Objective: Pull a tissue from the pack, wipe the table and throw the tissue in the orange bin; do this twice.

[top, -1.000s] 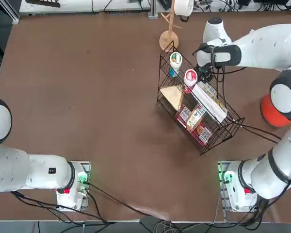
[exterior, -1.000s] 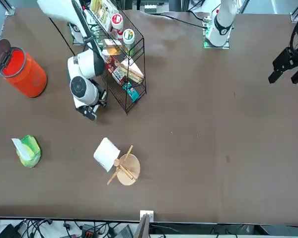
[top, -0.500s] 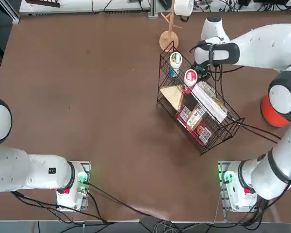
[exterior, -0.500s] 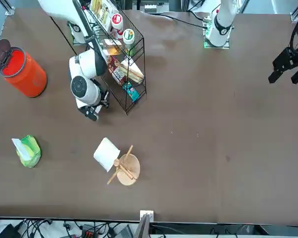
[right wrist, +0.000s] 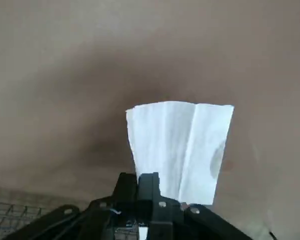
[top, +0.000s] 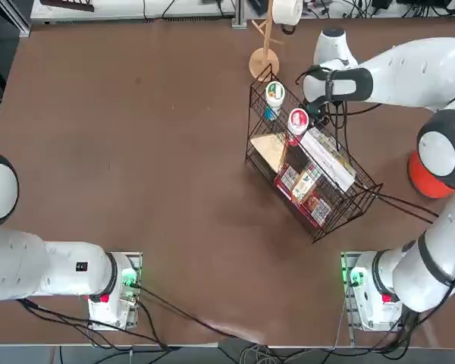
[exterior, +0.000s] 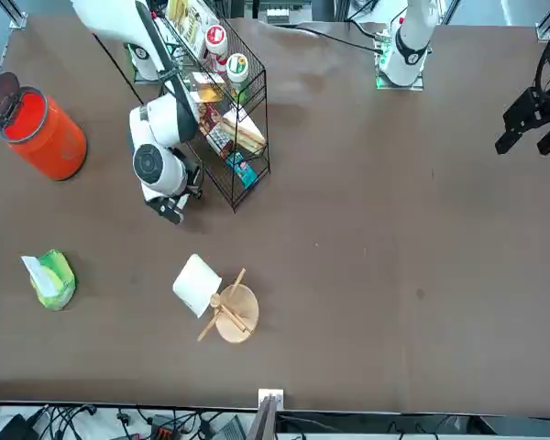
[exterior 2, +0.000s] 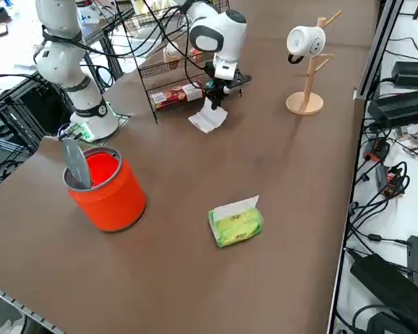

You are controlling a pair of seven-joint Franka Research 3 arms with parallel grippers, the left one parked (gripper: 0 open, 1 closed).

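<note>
The tissue (right wrist: 182, 150) is pinched in the right hand (right wrist: 143, 176) over the brown table (exterior: 394, 229), beside the basket (exterior: 267, 119), cables (exterior 2: 373, 209) beyond the edge.

Wire basket (top: 318, 174) just beside the jaws, on their left and reaching back behind them. Inside, left of the jaws: green-lidded cup (top: 275, 94) and red-lidded cup (top: 298, 121), both upright. Also inside, farther behind the jaws: white box (top: 327, 158), red box (top: 315, 205). Ahead and left of the jaws, apart from them: wooden stand (exterior 2: 308, 90), upright, white mug (exterior 2: 306, 42) hung on it.
</note>
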